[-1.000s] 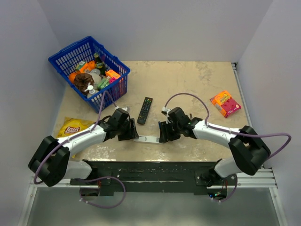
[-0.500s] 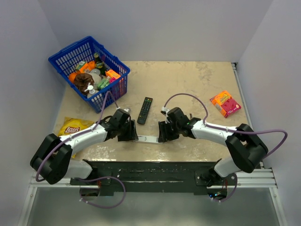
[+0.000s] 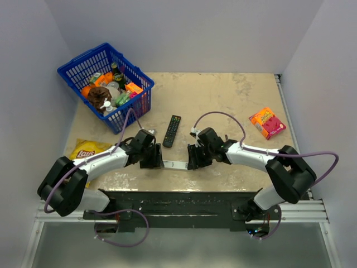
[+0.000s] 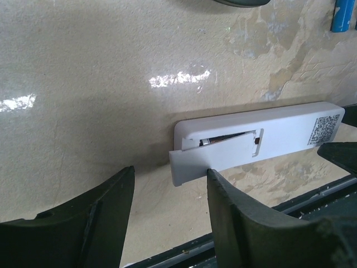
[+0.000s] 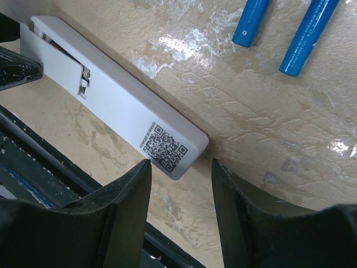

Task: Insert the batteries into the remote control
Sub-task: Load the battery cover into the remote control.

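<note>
Over the last second both arms have crept inward: the left gripper (image 3: 157, 161) has slid a little nearer the white remote control (image 3: 175, 165), and the right arm's elbow has swung in from the table's (image 3: 223, 95) right edge. The remote itself has not shifted. It lies face down, close to the near edge and parallel to it, between the two grippers.

The left gripper's jaws are spread and pinch nothing; the remote's left end sits just past their tips. There the battery cover (image 4: 215, 156) is skewed and partly slid off, leaving a dark gap (what is inside is too small to tell). The right gripper (image 3: 193, 159) also has its jaws spread, and the remote's QR label (image 5: 166, 148) lies just beyond them, not pinched.

Two blue batteries (image 5: 252, 22) lie side by side on the table beyond the remote's right end, apart from it. The dark rail (image 5: 50, 167) along the near edge runs right beside the remote.

A black remote (image 3: 172, 130) lies further in, toward the middle. A blue basket (image 3: 83, 64) of groceries fills the far left corner, a Lay's chip bag (image 3: 86, 151) lies at the left edge, and an orange-and-pink snack packet (image 3: 267, 123) lies near the right edge.
</note>
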Robot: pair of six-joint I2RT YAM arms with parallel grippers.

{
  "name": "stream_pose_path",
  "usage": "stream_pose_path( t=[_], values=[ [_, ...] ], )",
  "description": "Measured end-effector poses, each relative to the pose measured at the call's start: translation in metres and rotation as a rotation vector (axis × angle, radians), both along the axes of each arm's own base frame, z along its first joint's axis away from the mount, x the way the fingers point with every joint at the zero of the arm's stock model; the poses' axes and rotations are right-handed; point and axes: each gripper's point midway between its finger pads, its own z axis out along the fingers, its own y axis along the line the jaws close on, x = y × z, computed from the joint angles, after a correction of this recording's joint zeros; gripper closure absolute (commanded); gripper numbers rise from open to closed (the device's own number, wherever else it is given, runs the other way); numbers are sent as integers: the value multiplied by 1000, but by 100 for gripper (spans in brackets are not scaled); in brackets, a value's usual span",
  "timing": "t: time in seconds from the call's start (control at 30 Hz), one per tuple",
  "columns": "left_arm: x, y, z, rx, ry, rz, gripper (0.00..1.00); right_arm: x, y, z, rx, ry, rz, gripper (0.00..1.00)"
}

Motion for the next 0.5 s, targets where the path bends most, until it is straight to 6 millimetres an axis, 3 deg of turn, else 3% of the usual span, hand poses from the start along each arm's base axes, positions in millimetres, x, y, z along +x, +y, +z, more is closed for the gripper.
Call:
stream_pose_path(
  t=[0.2,0.5],
  values=[
    [3,-4,1,-7,6,-8,53,1,0,0,-1,-6,8,49],
    [7,-7,2,-1,0,-20,54,2,1,-2,-9,-4,14,49]
  ],
)
